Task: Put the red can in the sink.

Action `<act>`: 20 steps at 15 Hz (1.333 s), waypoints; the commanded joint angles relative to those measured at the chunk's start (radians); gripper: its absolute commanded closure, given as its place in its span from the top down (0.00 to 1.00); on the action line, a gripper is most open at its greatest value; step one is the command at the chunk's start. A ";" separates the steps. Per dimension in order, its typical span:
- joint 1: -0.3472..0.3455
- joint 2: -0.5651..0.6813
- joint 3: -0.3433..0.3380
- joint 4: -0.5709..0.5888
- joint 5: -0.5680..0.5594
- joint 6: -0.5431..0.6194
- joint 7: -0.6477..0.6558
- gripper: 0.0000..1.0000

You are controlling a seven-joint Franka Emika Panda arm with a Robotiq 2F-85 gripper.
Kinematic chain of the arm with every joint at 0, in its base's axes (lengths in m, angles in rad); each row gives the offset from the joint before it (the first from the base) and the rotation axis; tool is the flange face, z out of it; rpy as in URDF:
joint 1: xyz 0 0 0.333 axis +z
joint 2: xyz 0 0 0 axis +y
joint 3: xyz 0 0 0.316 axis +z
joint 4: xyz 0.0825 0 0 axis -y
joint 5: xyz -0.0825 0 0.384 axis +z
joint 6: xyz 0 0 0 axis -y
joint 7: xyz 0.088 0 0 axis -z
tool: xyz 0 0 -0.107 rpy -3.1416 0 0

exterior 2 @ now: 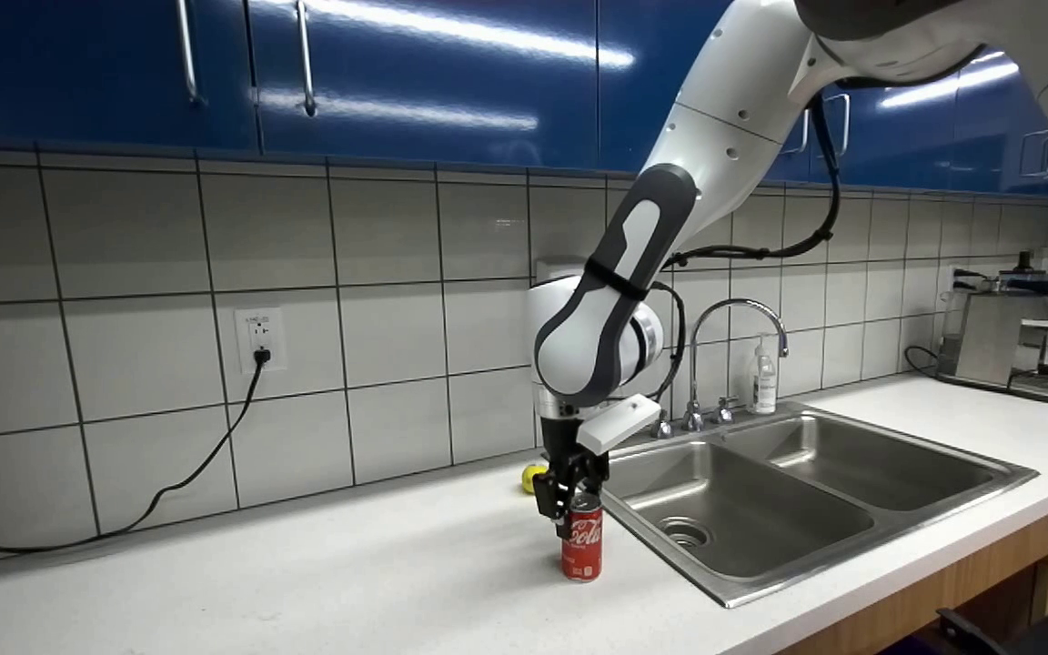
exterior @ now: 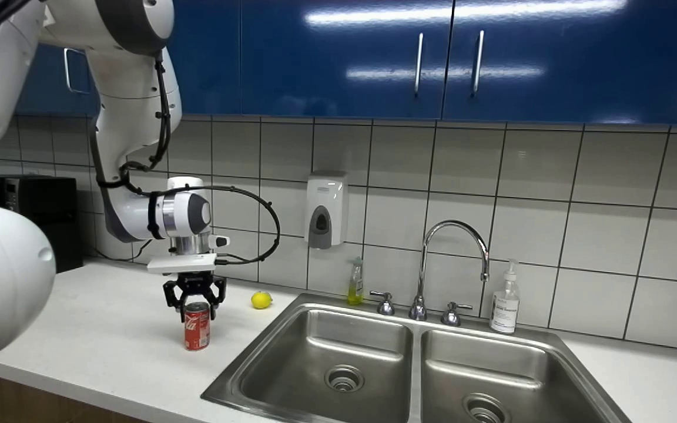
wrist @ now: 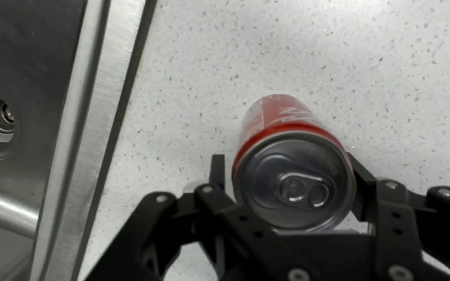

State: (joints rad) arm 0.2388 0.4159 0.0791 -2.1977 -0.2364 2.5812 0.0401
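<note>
i have the red can standing upright on the counter, just beside the sink. what my next move turns on is that the can sits between the jaws: its long axis is vertical, the gripper points down over it, and the tips reach a little below the lid. nothing is clamped yet, for the jaws are spread. from the wrist i see a strip of counter between the can and the sink-side finger, while the opposite finger is so close to the can's edge that i can't tell whether it touches. i'd judge that closing comes next, and that the lopsided gap may slide the can slightly toward the sink before it is gripped.

in an exterior view a finger covers part of the can's upper side, and the gripper partly hides a yellow fruit. the wrist view cuts off most of the sink.
</note>
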 commanded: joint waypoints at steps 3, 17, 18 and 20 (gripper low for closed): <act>0.027 0.006 -0.022 0.022 -0.024 -0.031 0.070 0.39; 0.062 -0.069 -0.044 0.033 -0.024 -0.140 0.199 0.39; 0.060 -0.081 -0.044 0.034 -0.026 -0.150 0.203 0.39; 0.055 -0.100 -0.047 0.035 -0.029 -0.165 0.215 0.39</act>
State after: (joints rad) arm 0.2910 0.3754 0.0397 -2.1612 -0.2364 2.4768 0.2079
